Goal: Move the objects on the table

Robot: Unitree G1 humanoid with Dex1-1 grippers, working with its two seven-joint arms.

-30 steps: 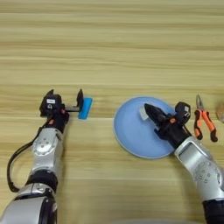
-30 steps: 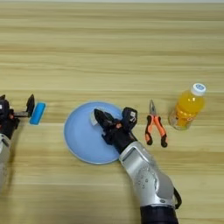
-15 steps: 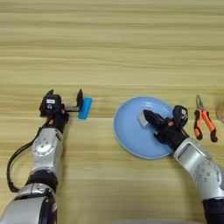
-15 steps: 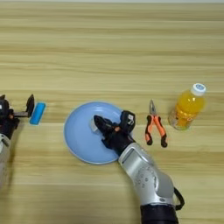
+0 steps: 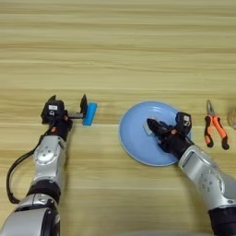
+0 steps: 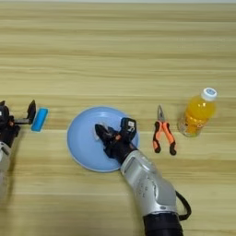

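Since a second ago the right gripper (image 5: pixel 154 127) has come down a little toward the plate (image 5: pixel 133 138), and the small grey block (image 5: pixel 148 129) now shows at its fingertips, over the middle of the plate. Its jaws look clenched around the block, one black finger on each side, though whether the block is lifted or resting on the plate I cannot tell. The right arm reaches in from the near right corner of the desk (image 5: pixel 118 55).

The pliers (image 5: pixel 215 130) lie on the wood just right of the plate, nose pointing away, handles toward the robot and slightly spread. Further right stands an orange juice bottle (image 6: pixel 198 113) with a white cap, upright, near the pliers but apart from them.

On the left, nothing has shifted: the left gripper (image 5: pixel 67 109) sits low over the desk with its jaws released and spread wide, and a small blue piece (image 5: pixel 89 114) lies just beside its right finger, seemingly touching it.
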